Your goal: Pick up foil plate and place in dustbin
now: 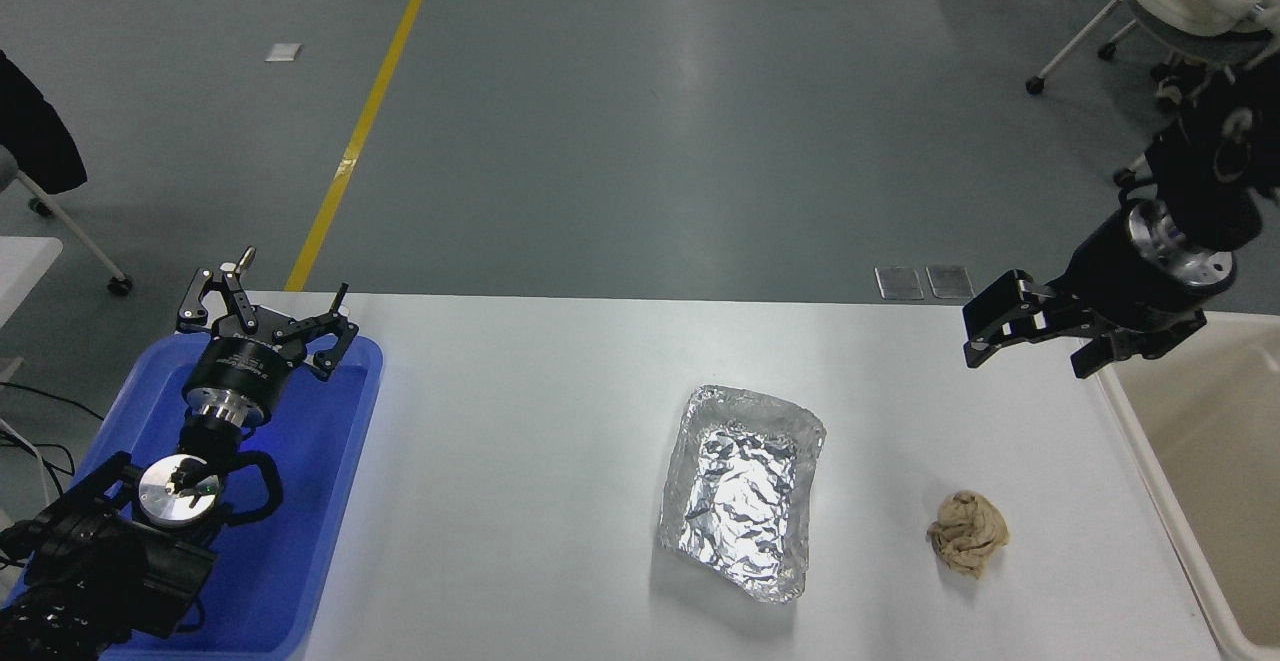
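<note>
Foil plate (pixel 742 493) sits well left/below right end effector (pixel 1030 346), apart.

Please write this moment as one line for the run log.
phase: approach | right gripper: open, empty, above table's far right | foil plate: on table, untouched | dustbin: right of table | left gripper: parked over blue tray

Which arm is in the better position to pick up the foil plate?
The right. Its gripper hangs open above the table's far right part, between the foil plate and the dustbin. The left gripper is parked over the blue tray, farther away.
</note>
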Available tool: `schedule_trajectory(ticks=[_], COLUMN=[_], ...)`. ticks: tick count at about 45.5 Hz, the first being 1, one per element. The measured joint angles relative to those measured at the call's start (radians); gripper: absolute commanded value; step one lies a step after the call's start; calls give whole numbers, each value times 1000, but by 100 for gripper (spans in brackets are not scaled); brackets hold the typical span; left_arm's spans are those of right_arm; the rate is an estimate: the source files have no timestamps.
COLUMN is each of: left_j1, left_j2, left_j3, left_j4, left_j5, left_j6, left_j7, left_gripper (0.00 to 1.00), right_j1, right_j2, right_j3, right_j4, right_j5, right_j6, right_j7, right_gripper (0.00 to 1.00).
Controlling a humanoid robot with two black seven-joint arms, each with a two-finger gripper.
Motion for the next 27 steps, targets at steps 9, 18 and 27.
schedule_trajectory(ticks=[9, 18, 27], left_j1=[0, -1, -1], left_j2=[0, 1, 1], left_j3=[0, 0, 0], left_j4=[0, 0, 0], left_j5=[0, 0, 0], left_j6=[0, 0, 0], left_j7=[0, 0, 0], left_gripper=[100, 100, 100], right_j1=[-139, -245, -350], right_j2=[16, 25, 29], right_j3=[72, 145, 212], right_j4=[0, -1, -3], right_j5=[1, 1, 3], right_j6=[-138, -221, -303], right_j7=[0, 0, 0], right_gripper=[100, 100, 100])
